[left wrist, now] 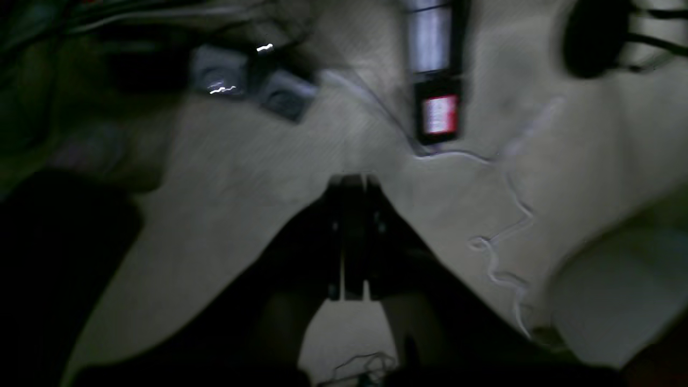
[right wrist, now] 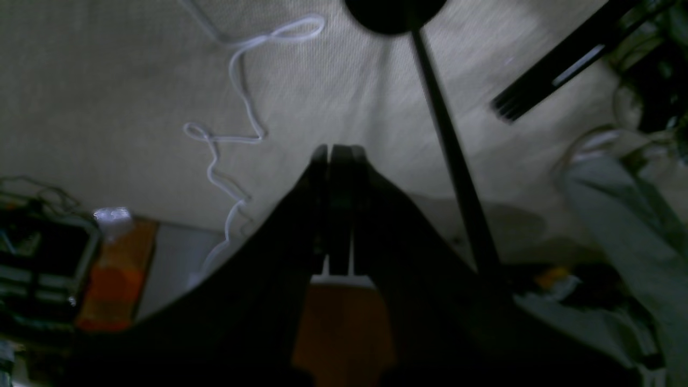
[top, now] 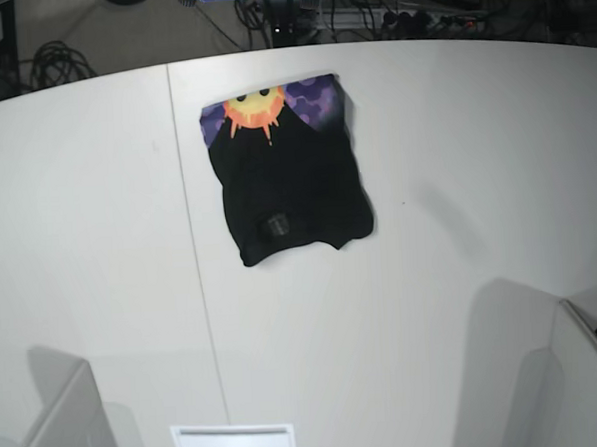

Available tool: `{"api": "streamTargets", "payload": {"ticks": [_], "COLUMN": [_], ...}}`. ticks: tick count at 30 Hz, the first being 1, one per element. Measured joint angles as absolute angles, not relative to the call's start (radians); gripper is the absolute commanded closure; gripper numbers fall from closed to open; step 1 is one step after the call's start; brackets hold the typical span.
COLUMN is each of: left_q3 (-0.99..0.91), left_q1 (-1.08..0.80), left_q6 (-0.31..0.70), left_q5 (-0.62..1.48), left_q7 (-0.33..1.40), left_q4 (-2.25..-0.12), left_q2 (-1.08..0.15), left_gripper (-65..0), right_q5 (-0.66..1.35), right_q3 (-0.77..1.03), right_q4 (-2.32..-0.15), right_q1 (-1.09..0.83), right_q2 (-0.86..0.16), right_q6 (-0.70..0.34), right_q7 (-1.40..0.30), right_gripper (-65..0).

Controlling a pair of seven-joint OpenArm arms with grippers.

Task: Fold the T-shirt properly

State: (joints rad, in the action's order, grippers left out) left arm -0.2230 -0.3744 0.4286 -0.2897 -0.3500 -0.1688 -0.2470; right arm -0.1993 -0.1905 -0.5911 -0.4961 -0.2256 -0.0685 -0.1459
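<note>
White worktop (top: 87, 195), wide and bare around the cloth. T-shirt (top: 286, 174) folded small near the far edge, sun print peeking out. Both jaws shut tight, holding nothing, pointing away at the floor. Could still look messy: bottom edge wavy, corners not lined up.

Both wrist views are dim and motion-blurred; the base view is bright, evenly lit, with soft shadows on the surface (top: 433, 307).

white table (top: 455, 155) | white cord (right wrist: 236, 134) on carpet | orange box (right wrist: 115, 279)
</note>
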Motion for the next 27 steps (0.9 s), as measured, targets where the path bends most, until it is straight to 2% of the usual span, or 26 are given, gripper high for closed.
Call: {"api": "streamTargets", "payload": {"ticks": [1,3,5,8,13,17,21,27], "left_q3": [-0.223,-0.223,-0.223,-0.224,-0.223,-0.214,-0.119,-0.089], "left_q1": [-0.339,-0.291,-0.265,-0.229,-0.142,-0.099,-0.108,-0.117], "left_q6": [0.414,0.384,0.364,0.316,0.314,0.331,0.317,0.321], "left_q5": [-0.312,-0.363,-0.408,-0.417,-0.423,-0.431,-0.480,-0.482], "left_q7": [-0.382,-0.408,-0.421,-0.407,-0.333,-0.321,-0.302,-0.303], "left_q4": [-0.113,-0.063,-0.063,-0.054,-0.051,-0.059,-0.061,-0.061], "left_q2": [-0.243,-0.228,-0.219,-0.229,-0.185,-0.119,-0.137,-0.135], "left_gripper": [0.0,0.0,0.0,0.0,0.0,0.0,0.0,0.0], "right_q5": [-0.161,-0.056,0.081,0.225,0.229,0.229,0.229,0.229], "right_q3": [-0.188,-0.187,-0.187,-0.190,-0.185,-0.185,-0.185,-0.188], "right_q4": [-0.555,-0.485,-0.402,-0.281,-0.200,-0.169,-0.168,-0.164], "right_q1": [-0.471,-0.423,-0.368,-0.302,-0.257,-0.212,-0.213,-0.225], "right_q2": [-0.212,-0.192,-0.175,-0.167,-0.157,-0.142,-0.130,-0.093], "right_q6": [-0.082,-0.194,-0.308,-0.416,-0.385,-0.268,-0.155,-0.139], "right_q7": [-0.135,-0.113,-0.096,0.002,0.139,0.183,0.198,0.191], "right_gripper": [0.0,0.0,0.0,0.0,0.0,0.0,0.0,0.0]}}
